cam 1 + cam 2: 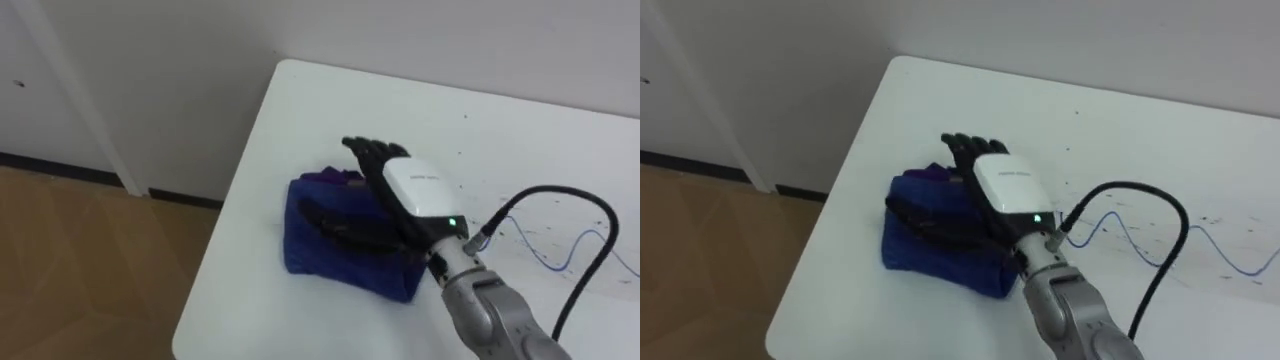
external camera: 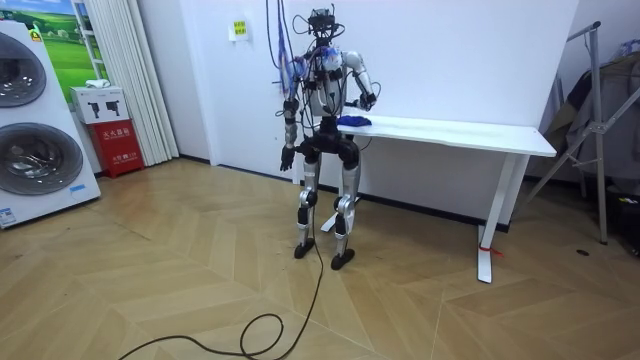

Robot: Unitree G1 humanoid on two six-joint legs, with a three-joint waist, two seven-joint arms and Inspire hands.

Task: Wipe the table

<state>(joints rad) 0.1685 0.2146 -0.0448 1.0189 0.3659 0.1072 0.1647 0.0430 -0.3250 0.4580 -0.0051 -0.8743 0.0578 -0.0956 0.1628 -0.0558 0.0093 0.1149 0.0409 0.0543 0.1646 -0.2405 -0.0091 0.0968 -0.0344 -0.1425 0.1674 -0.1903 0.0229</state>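
Right hand: the right hand [image 1: 415, 190] comes in from the lower right and is moving palm-down just over the cloth, fingers stretched out and relaxed. It's open and still moving, not clutching anything.

Why open: my guess is a spread hand is ready to grasp the cloth between thumb and fingers.

Cloth: the blue cloth [image 1: 320, 250] is folded into a thick pad right under that hand, near the table's left edge and a bit back from the near corner. The fingertips poke just past its far edge, and the thumb lies out across its middle.

Table: the white table [image 1: 330, 110] has bare top all around the pad.

Pen marks: a wavy blue pen line [image 1: 543, 262] with little dark specks around it sits off to the right of the cloth, clear of it. It looks unwiped so far, so I'd say the sweep needs to head that way.

Left hand: in the room view the left hand [image 2: 287, 157] hangs down by the robot's side, idle. It's too small to tell its state.

Stance: it's standing upright at the table's end, by the white wall.
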